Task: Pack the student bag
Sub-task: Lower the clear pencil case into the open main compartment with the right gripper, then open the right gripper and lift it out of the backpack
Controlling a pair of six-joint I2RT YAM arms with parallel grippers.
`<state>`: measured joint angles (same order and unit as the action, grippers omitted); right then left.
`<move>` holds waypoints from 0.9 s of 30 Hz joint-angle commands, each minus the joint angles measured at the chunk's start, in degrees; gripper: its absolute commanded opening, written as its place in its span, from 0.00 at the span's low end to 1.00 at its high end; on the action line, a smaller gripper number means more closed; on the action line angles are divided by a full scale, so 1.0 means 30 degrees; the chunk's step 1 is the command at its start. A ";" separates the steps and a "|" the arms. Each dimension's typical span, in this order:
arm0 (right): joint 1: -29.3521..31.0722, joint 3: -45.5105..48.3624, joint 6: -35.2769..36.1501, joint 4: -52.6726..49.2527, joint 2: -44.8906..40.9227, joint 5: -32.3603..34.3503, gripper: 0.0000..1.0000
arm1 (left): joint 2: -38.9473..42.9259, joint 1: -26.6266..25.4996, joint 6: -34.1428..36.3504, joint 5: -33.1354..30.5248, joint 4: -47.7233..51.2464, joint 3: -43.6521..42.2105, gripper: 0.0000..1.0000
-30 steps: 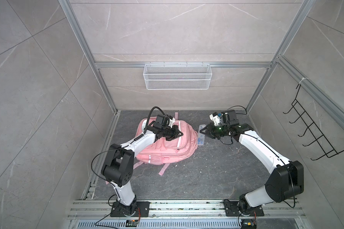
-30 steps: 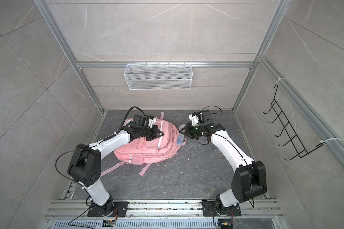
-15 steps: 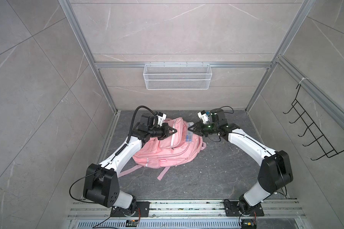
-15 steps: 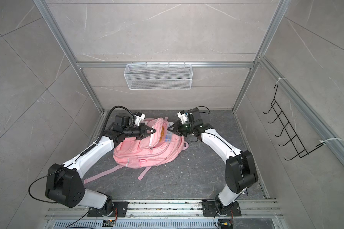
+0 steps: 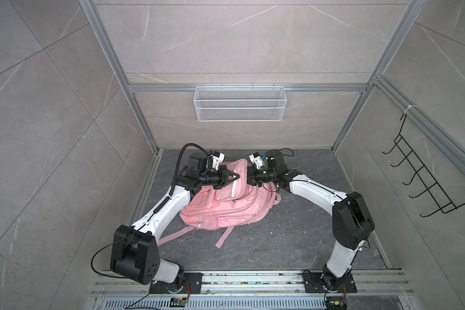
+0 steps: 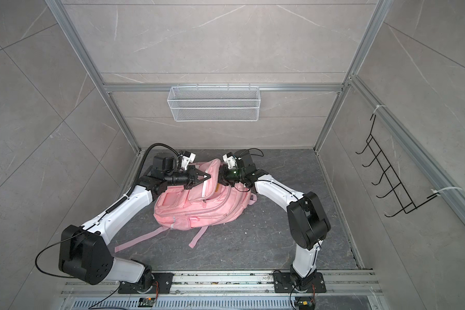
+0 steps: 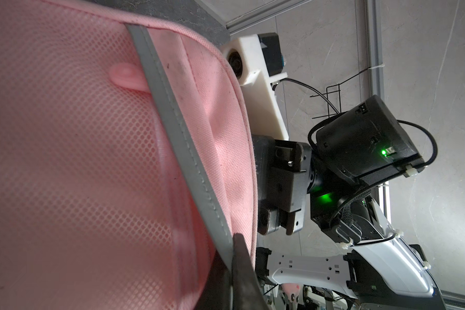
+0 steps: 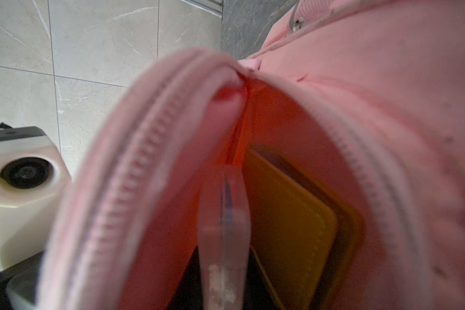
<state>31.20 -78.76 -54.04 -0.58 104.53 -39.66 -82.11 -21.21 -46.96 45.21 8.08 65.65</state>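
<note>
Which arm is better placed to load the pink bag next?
Right, probably: the right gripper sits at the open mouth of the student bag, wrist camera looking inside; the left gripper is shut on its raised front, holding it open.

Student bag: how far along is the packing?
Done: the student bag has a zipped compartment open, with a yellow flat item already inside. In hand: the left gripper pinches the bag's rim up; the right gripper appears to hold a slim translucent item in the opening. Left: release it, then probably zip the compartment shut.
</note>
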 commanded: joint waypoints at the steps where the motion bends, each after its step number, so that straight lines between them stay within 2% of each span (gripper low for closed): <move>1: 0.0289 -0.0544 0.0369 -0.0375 0.0229 0.0551 0.25 | 0.1588 0.0014 -0.0394 0.1655 -0.3924 0.0823 0.00; 8: 0.0276 -0.1719 0.2883 -0.3643 -0.0962 0.1790 0.54 | 0.1675 0.0017 -0.0378 0.1082 -0.3886 0.0342 0.00; 11: 0.0293 -0.1838 0.3530 -0.4364 -0.1804 0.2274 0.62 | 0.1704 0.0080 -0.0387 0.0884 -0.3837 0.0150 0.00; 20: 0.0235 -0.1059 0.4176 -0.6112 -0.3856 0.3455 0.72 | 0.1479 0.0638 -0.0890 0.0488 -0.4597 -0.0444 0.00; 27: 0.0147 0.0264 0.5005 -0.8451 -0.6611 0.5621 0.74 | 0.0918 0.0770 0.0071 0.0527 -0.3270 -0.0043 0.00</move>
<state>31.48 -79.70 -41.30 -21.69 89.06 -26.65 -81.14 -19.46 -48.58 44.77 3.86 62.96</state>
